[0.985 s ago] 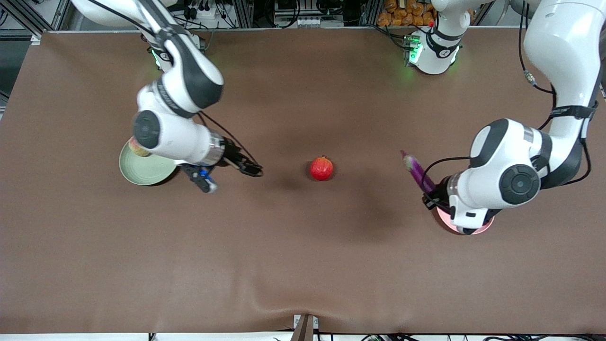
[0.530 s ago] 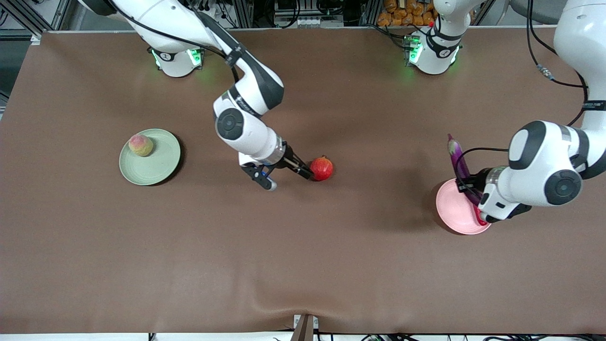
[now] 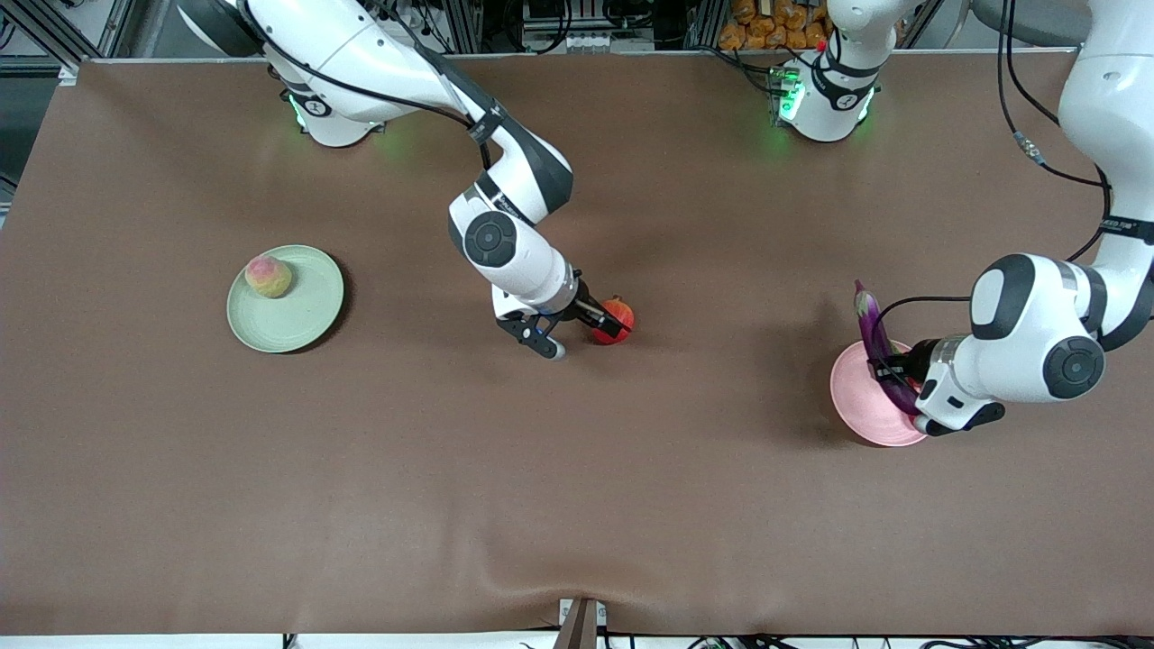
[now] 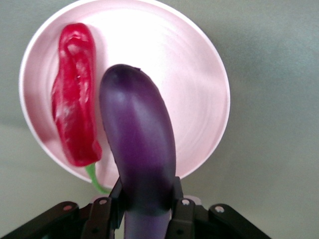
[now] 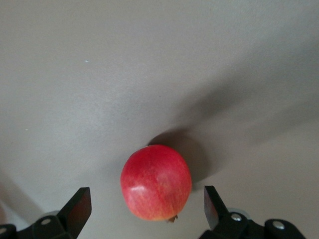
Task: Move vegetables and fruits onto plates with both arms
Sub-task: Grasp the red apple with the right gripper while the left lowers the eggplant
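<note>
The pink plate (image 3: 856, 410) sits nearest the front camera, at the left arm's end of the table (image 3: 577, 505). The left gripper (image 3: 888, 371) hangs over it, its fingers (image 4: 180, 211) pinching the purple eggplant (image 3: 874, 347) around its middle, so the eggplant slants above the plate with its pale stem end raised. In the left wrist view the red chili pepper (image 4: 75, 94) lies on the pink plate, just beside the eggplant, its green stem reaching past the rim.

Farther from the camera than the pink plate, and toward the right arm's end from it, the pomegranate (image 3: 618, 317) rests on the bare table near the middle. The right gripper (image 3: 599, 323) is still above it with its fingers (image 5: 75, 209) spread wide, not yet around the fruit and not touching it.

Well apart from the pink plate, at the right arm's end, stands the green plate (image 3: 302, 311) with the peach (image 3: 269, 276) on it, close to the rim.
</note>
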{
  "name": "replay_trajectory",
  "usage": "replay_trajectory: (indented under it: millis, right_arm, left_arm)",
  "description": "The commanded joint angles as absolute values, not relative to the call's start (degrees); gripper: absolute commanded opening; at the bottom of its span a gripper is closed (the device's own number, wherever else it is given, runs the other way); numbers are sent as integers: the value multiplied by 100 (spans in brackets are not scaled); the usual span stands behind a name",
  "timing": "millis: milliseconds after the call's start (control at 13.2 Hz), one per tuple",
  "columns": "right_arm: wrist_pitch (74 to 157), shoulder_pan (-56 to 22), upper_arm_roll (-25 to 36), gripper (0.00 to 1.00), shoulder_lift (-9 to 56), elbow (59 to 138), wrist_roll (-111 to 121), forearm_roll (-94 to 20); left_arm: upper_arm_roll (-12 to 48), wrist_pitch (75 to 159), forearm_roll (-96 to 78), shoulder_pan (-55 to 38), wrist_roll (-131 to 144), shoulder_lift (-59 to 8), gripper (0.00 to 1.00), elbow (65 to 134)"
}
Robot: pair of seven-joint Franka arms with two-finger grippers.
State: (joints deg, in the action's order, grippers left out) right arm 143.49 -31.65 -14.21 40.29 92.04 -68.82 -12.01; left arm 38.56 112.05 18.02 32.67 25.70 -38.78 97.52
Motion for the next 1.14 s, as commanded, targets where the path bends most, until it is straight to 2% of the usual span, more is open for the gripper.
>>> replay_trajectory:
  millis: [0,455,530,606,682,758,833,909,985,1061]
  right_arm:
    - [14493,-3498,-1178,100,4323,8930,-7119,-1090]
    - [14563,-3797,-1090,100,4790,8604,-7822,-581]
    - [14563,-3797,-1090,80,4816,8613,-7831,-476]
    - [14537,-3788,-1090,32,4825,8605,-7814,-335]
    - [14485,-3710,-1099,0,4808,8544,-7796,-334]
    - [14423,-3657,-1107,0,4729,8517,-7822,-395]
    - [14084,-3543,-1116,0,4615,8499,-7831,-396]
    - [13497,-3359,-1134,0,4475,8429,-7805,-396]
    - [12795,-3123,-1177,0,4265,8324,-7761,-396]
    - [12040,-2920,-1186,0,4010,8254,-7587,-396]
  left_arm:
    - [3920,11285,1907,3331,2470,-3885,0,9677]
    - [3665,11663,2004,3305,2399,-4113,0,9668]
    - [3665,11672,2004,3305,2399,-4113,0,9668]
    - [3665,11663,2004,3313,2399,-4113,0,9668]
    - [3665,11663,2004,3305,2399,-4105,0,9668]
    - [3665,11663,2004,3305,2399,-4104,7,9668]
    - [3665,11663,2004,3305,2399,-4096,21,9659]
    - [3665,11663,2004,3305,2399,-4070,52,9659]
    - [3674,11637,2004,3322,2408,-4026,92,9650]
    - [3674,11593,2004,3331,2408,-3912,100,9650]
